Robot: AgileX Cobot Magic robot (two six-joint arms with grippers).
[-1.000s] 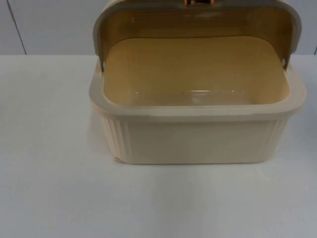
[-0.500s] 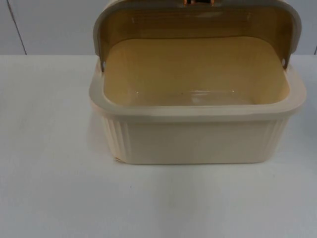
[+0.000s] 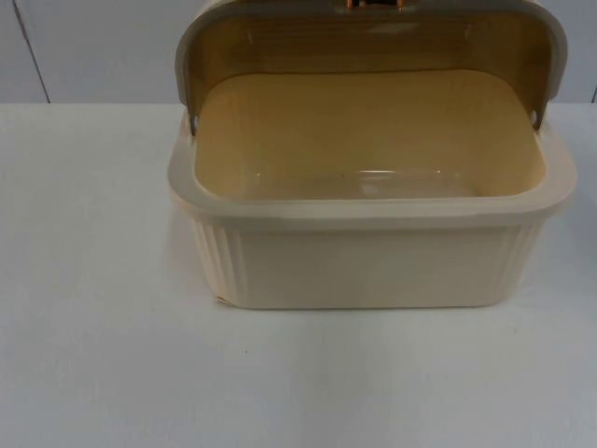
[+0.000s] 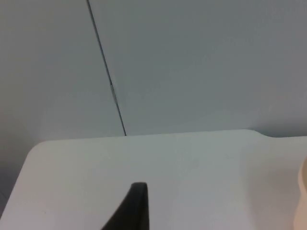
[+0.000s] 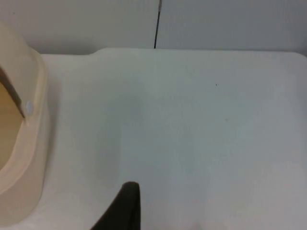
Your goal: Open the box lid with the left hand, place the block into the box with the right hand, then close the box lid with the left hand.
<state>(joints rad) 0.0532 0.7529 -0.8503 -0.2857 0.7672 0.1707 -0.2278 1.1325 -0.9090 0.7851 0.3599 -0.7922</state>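
Observation:
A cream ribbed box [image 3: 373, 266] stands on the white table in the top view. Its opaque cream lid [image 3: 373, 42] is swung up and back, with an orange latch [image 3: 373, 5] at its upper edge. The box's inside [image 3: 364, 140] is a bare yellow floor. My left gripper [image 4: 136, 208] hangs over bare table to the left of the box, whose edge [image 4: 302, 191] just enters the left wrist view. My right gripper [image 5: 124, 206] hangs over bare table to the right of the box, beside its rim [image 5: 29, 148] and the lid's hinge pin [image 5: 29, 108].
The grey partition wall [image 3: 93, 47] closes the table's far edge behind the box. White table top [image 3: 298, 383] spreads in front of the box and to both sides of it [image 5: 201, 134].

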